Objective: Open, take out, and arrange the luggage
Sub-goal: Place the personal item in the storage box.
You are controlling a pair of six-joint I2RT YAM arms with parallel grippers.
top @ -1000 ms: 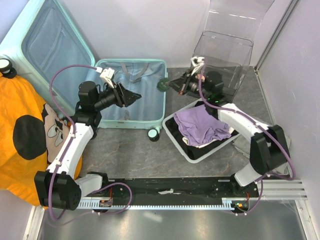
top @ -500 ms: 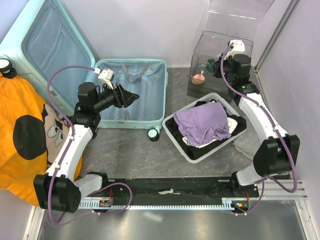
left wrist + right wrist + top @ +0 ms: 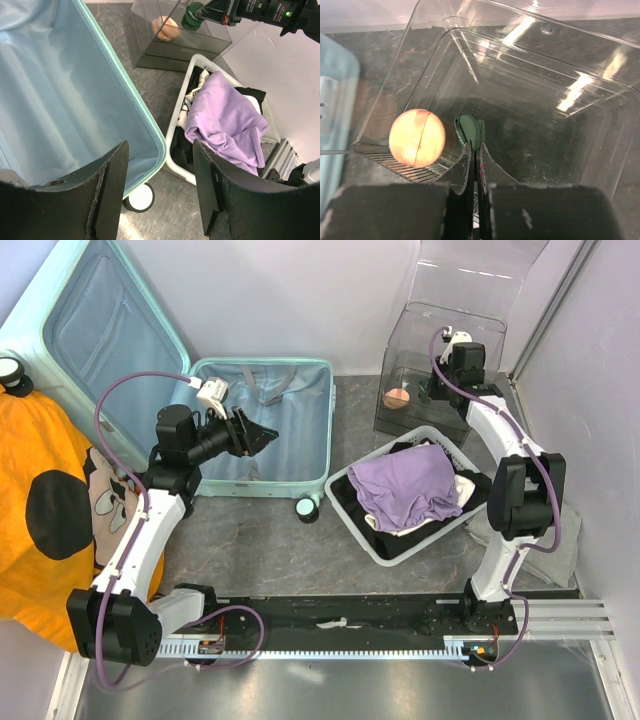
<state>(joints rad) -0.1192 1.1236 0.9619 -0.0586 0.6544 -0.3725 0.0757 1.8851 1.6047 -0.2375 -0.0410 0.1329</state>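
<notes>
The luggage (image 3: 265,425), a mint hard-shell suitcase, lies open at the back left with its lid (image 3: 105,330) propped up. The pale blue lining (image 3: 55,100) of the base looks bare apart from grey straps. My left gripper (image 3: 262,433) hovers open over the base's front part, its fingers (image 3: 111,185) wide apart with nothing between them. My right gripper (image 3: 476,147) is shut on a small dark green flat item (image 3: 470,130) and reaches down into the clear plastic box (image 3: 440,370). An orange ball (image 3: 417,138) lies in that box just left of the item.
A white mesh basket (image 3: 372,540) with a purple cloth (image 3: 405,485) over black and white clothes stands right of the suitcase. An orange cartoon-print cloth (image 3: 45,510) covers the left side. Grey cloth (image 3: 545,550) lies at the right wall. A suitcase wheel (image 3: 308,508) sticks out in front.
My right arm has carried the green item from beside the suitcase's right edge back and right into the clear box. The left gripper has stayed over the suitcase base.
</notes>
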